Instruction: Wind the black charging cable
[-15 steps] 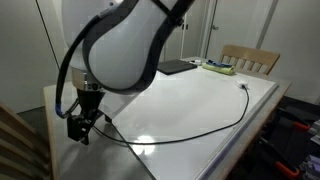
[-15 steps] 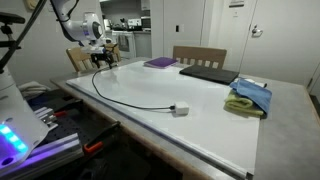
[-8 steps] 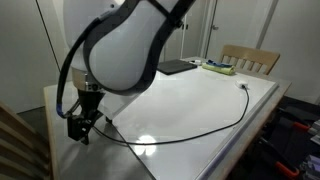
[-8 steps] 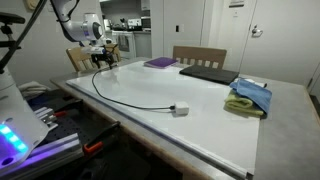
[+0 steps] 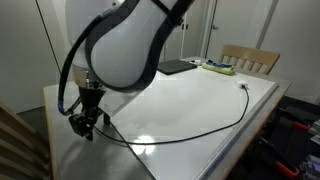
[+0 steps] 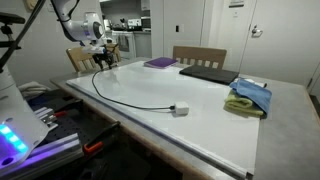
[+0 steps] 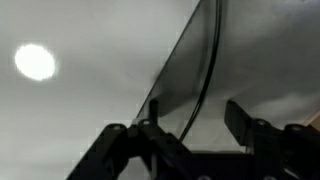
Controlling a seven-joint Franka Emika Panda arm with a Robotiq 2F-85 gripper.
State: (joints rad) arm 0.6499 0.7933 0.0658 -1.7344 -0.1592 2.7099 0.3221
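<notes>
The fingers (image 7: 240,118) stand apart, unclenched, with the black charging cable (image 7: 208,70) running between them toward 12 o'clock. In an exterior view the gripper (image 5: 84,124) has stayed in place — no loop formed yet — and the cable sprawls across the counter (image 5: 195,92) toward 3 o'clock.

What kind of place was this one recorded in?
Likely a home or office dining area: a large white table with a light wooden chair behind it, a flat black laptop on top, and what looks like a kitchen in the background.
</notes>
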